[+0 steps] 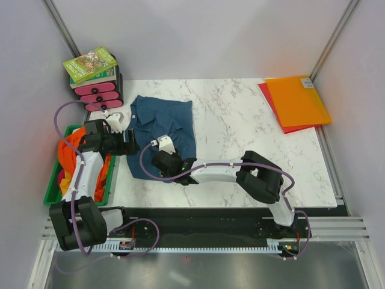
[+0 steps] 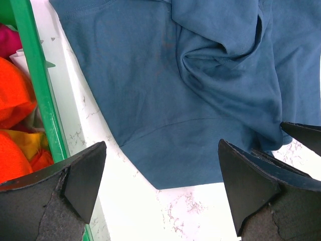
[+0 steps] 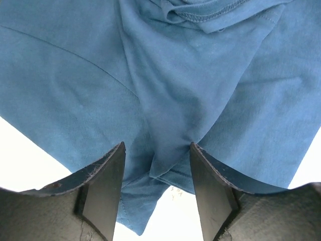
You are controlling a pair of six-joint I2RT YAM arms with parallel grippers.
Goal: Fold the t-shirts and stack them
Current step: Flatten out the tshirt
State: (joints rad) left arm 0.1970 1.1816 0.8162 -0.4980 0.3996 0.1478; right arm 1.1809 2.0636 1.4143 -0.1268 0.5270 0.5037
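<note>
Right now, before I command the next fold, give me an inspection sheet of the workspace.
Surface: white marble table; no damage seen.
Job's things: blue t-shirt rumpled on the table's left; orange t-shirts heaped in the green bin.
Clutter: book on a pink rack, far left; orange and red folders, far right corner.
Grippers: left gripper open at the shirt's left edge; right gripper closing, astride a raised shirt fold.
Cables: purple cables loop off both arms, one over the shirt's near edge.
Surroundings: grey walls; nothing else seen.
</note>
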